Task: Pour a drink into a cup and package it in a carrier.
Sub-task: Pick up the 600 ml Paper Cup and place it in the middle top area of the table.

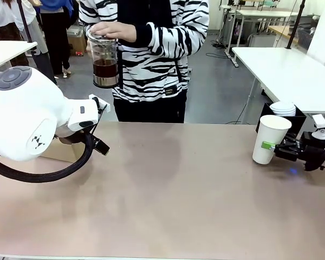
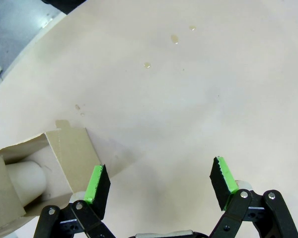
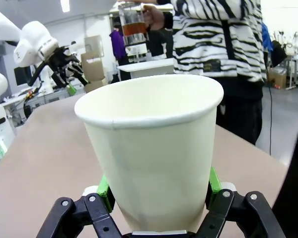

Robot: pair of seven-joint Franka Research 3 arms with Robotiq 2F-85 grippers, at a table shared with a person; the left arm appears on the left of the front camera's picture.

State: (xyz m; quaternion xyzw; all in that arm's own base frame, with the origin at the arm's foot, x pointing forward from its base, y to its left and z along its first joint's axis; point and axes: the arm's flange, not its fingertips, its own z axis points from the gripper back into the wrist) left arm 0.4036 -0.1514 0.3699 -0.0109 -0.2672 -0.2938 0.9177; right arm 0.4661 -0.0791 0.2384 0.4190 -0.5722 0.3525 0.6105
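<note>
The table (image 1: 168, 206) has one white paper cup (image 1: 271, 138) at its right end. One tan cardboard carrier (image 2: 69, 148) sits at its left end, with one pale cylinder (image 2: 27, 181) inside, perhaps a second cup. One glass carafe (image 1: 104, 49) of drink (image 1: 105, 69) is above its far edge. One stack of white lids (image 1: 284, 108) lies in a black box on its far right corner, number unclear.

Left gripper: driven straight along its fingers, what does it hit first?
Likely the bare table; the open left gripper points down at it. The cardboard carrier sits beside one finger, off that line, though clearance is hard to judge.
</note>
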